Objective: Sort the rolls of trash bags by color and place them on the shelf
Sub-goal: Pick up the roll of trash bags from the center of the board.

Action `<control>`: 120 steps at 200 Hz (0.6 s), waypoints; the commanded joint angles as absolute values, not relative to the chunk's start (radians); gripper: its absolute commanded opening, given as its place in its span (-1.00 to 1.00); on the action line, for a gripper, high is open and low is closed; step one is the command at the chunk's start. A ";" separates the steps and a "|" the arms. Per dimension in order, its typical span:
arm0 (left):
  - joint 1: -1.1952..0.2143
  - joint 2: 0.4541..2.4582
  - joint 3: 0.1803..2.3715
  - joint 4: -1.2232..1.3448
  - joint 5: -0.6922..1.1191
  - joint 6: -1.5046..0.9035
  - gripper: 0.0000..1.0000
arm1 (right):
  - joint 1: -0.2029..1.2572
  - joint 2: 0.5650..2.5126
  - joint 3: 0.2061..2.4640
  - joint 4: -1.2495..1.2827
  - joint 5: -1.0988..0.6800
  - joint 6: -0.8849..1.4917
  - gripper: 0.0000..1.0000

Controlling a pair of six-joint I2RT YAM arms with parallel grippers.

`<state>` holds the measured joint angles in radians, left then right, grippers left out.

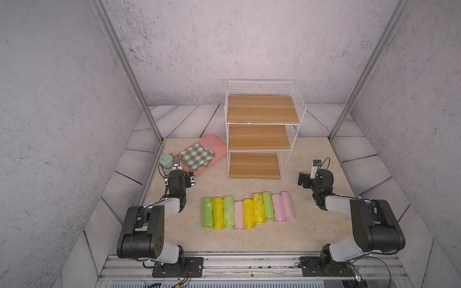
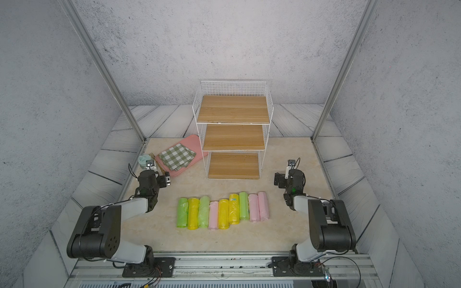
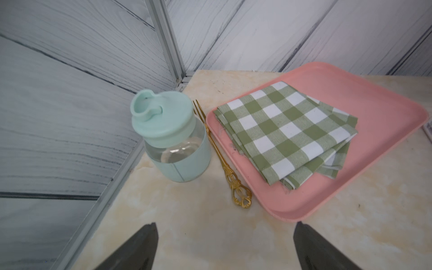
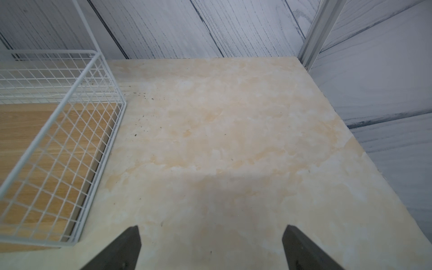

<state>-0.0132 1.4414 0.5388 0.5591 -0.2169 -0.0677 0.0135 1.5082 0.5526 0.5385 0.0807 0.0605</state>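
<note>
Lying side by side on the beige marbled counter (image 1: pixel 249 240), the nine soft plastic rolls of trash bags (image 1: pixel 248 213) make one row near the front middle. From the 9 o'clock end they go green, yellow, green, pink, yellow, yellow, green, pink, pink. At 12 o'clock from this row, apart from it, stands the three-tier shelf of white wire mesh and light brown wooden boards (image 1: pixel 260 109). The left claw (image 3: pixel 224 245) holds its two dark fingers (image 3: pixel 138 250) wide apart above the counter. In both top views the rolls are at about 4 o'clock from it, well apart. Near this claw are a glass jar with mint lid (image 3: pixel 173 140), a thin golden fork (image 3: pixel 230 177) and a flat pink tray (image 3: pixel 374 112) that carries a folded green-white checkered cloth (image 3: pixel 287 131). The right claw (image 4: pixel 211 247) is also spread wide above the counter, with the shelf near at about 10 o'clock. The rolls are at about 8 o'clock from it, well apart.
</note>
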 commanded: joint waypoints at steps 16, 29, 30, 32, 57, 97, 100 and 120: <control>-0.012 1.353 0.615 0.396 -0.221 -0.081 0.94 | 0.009 1.435 0.629 0.321 0.089 0.118 1.00; -0.012 1.327 0.640 0.361 -0.173 -0.075 0.94 | 0.010 1.424 0.651 0.268 0.085 0.147 1.00; -0.012 1.325 0.641 0.356 -0.169 -0.075 0.94 | 0.010 1.422 0.652 0.265 0.084 0.150 1.00; -0.012 1.322 0.646 0.349 -0.162 -0.075 0.94 | 0.010 1.421 0.654 0.259 0.082 0.155 0.99; -0.011 1.288 0.713 0.247 -0.075 -0.069 0.94 | 0.018 1.382 0.693 0.171 0.077 0.180 0.96; -0.011 1.229 0.763 0.154 0.050 -0.075 0.94 | 0.019 1.304 0.780 -0.016 0.020 0.260 0.94; -0.011 1.223 0.766 0.143 0.056 -0.077 0.94 | 0.018 1.297 0.786 -0.032 0.014 0.265 0.94; -0.013 1.183 0.787 0.071 0.103 -0.087 0.94 | 0.020 1.257 0.813 -0.115 -0.015 0.303 0.92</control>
